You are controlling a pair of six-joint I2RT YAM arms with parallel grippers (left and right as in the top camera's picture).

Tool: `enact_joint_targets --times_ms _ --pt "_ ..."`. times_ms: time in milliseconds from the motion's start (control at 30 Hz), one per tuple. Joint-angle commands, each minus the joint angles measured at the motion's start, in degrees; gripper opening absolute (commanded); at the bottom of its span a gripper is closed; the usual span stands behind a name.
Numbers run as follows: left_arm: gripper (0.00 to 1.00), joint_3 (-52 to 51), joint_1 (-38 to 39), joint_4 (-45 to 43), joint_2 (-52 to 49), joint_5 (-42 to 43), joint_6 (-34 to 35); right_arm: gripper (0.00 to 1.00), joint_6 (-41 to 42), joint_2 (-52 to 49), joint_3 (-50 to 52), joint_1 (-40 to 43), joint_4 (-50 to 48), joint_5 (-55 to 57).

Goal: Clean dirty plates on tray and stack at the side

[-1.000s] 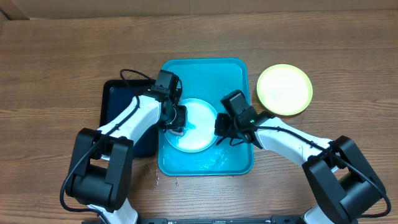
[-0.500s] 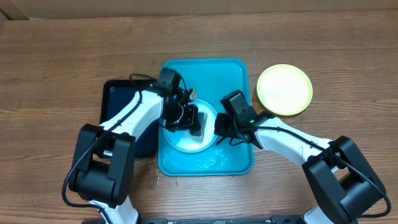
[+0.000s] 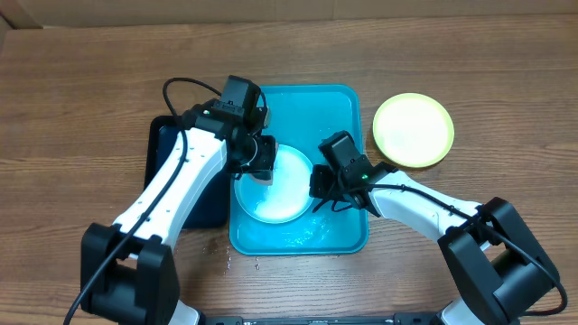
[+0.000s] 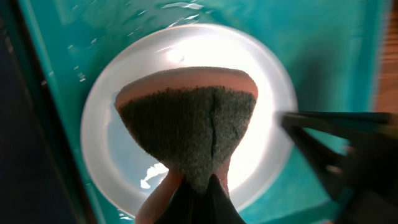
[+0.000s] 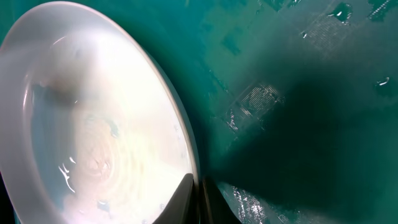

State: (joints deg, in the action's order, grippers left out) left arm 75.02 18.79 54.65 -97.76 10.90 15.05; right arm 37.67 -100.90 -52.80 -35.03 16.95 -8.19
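A pale, wet light-blue plate lies in the turquoise tray. My left gripper hangs over the plate's upper-left edge, shut on a sponge with an orange body and a dark scouring face. Below that sponge, the left wrist view shows the plate glistening with water. My right gripper is shut on the plate's right rim. Up close, its jaws pinch the rim of the plate, thin edge between them. Its dark fingers show at the right of the left wrist view.
A yellow-green plate sits on the wooden table to the right of the tray. A narrower black tray lies against the turquoise tray's left side, under my left arm. The tray floor is wet.
My left gripper swept the sponge right over the plate's middle, then back up-left to its upper-left edge. The right gripper has kept its hold on the rim without moving.
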Motion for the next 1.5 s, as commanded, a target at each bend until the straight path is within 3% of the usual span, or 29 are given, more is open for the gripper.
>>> enact_joint_targets --times_ms 0,433,600,800,933,1167,1467 --pt "0.04 -1.79 0.37 -0.92 -3.19 -4.33 0.44 0.04 -0.39 -0.28 0.46 -0.39 -0.76 -0.74" --pt "0.04 -2.01 0.44 -2.23 -17.77 -1.81 0.33 0.04 -0.57 -0.28 0.46 -0.39 -0.81 -0.90" --pt "0.04 -2.01 0.44 -2.73 -21.05 7.80 -1.44 0.04 -0.57 -0.28 0.46 -0.39 -0.83 -0.90" --pt "0.04 -2.01 0.42 -6.29 -20.96 26.67 -6.25 0.04 -0.57 -0.28 0.46 -0.39 -0.83 -0.90" --pt "0.04 -0.39 -0.39 -6.36 -20.85 32.20 -6.29 0.04 -0.59 -0.28 0.46 -0.39 -0.81 -0.90" --pt "0.04 4.48 -3.91 -0.57 -13.90 27.78 -6.93 0.04 -0.59 -0.28 0.46 -0.39 -0.20 -0.87" --pt "0.04 4.85 -1.60 6.69 -1.49 -0.04 -1.66 0.04 -0.57 -0.28 0.46 -0.39 -0.63 -0.90"
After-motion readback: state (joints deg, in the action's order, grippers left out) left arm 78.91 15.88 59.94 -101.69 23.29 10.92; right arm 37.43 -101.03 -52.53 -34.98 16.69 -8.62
